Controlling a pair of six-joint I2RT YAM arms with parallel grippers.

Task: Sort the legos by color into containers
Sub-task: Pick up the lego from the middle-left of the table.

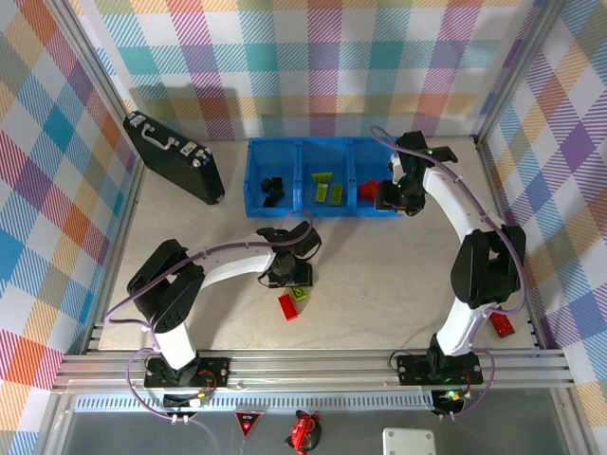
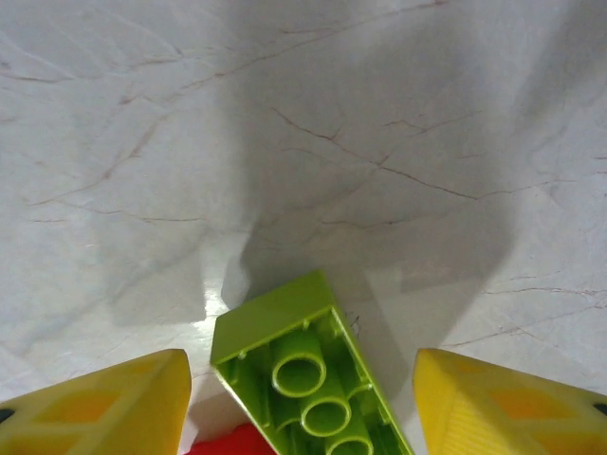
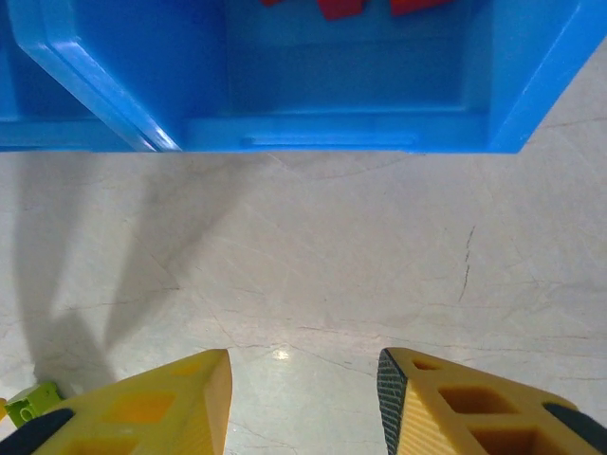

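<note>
The pickup step for a green brick (image 1: 302, 294) is looking to be the one in hand. The brick is lying on the table (image 1: 398, 275), in the middle of the near half and well short of the blue tray (image 1: 322, 212). A red brick (image 1: 287, 306) is sitting just beside it on its near-left side. The left gripper (image 1: 287, 277) is hanging low over the green brick with its yellow fingers (image 2: 104, 403) spread wide and gripping nothing. In the left wrist view the brick is lying upside down, its hollow tubes facing up. Its long axis is running on a slant, one corner pointing away from the gripper toward the far left, so it is not sitting square to the fingers. The next move is probably calling for a small twist of the wrist to line the fingers up across the brick's narrow sides. Then comes a short drop and a squeeze that avoids the red brick, before carrying the green one to the middle compartment (image 1: 315, 161), where other green ones are lying. The right gripper (image 1: 391, 196) is hovering at the near edge of the tray's right compartment, fingers (image 3: 161, 403) parted and empty.
</note>
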